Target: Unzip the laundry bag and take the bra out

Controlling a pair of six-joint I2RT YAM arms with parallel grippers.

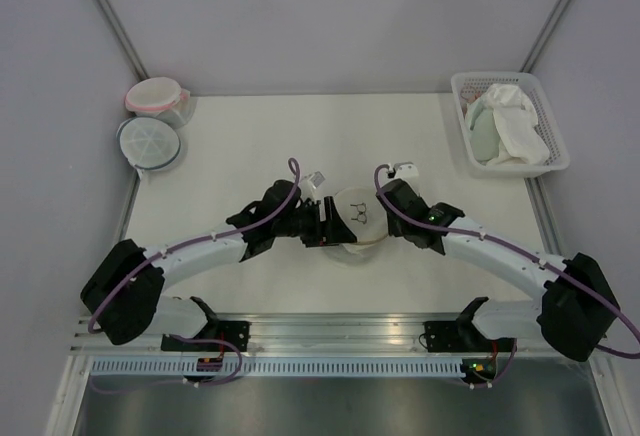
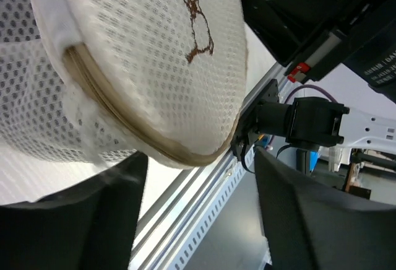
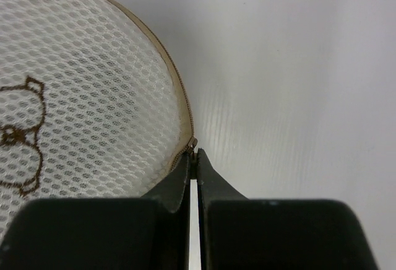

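The laundry bag [image 1: 358,218], a round cream mesh case with a tan zipped rim and a small bra drawing on top, sits mid-table between my two grippers. My right gripper [image 1: 385,206] is at its right rim. In the right wrist view its fingertips [image 3: 193,153] are shut on the small zip pull [image 3: 193,143] at the edge of the bag [image 3: 80,96]. My left gripper [image 1: 322,224] is at the bag's left side. In the left wrist view it [image 2: 198,171] is wide open, with the bag [image 2: 136,53] above its left finger. The bra drawing is visible.
A pink-rimmed tub [image 1: 155,96] and a blue-grey-rimmed tub [image 1: 148,142] stand at the far left. A white basket [image 1: 468,84] at the far right holds a white cloth [image 1: 520,116] and a pale green cloth [image 1: 484,134]. The table's metal front rail [image 1: 330,328] runs in front of the bag.
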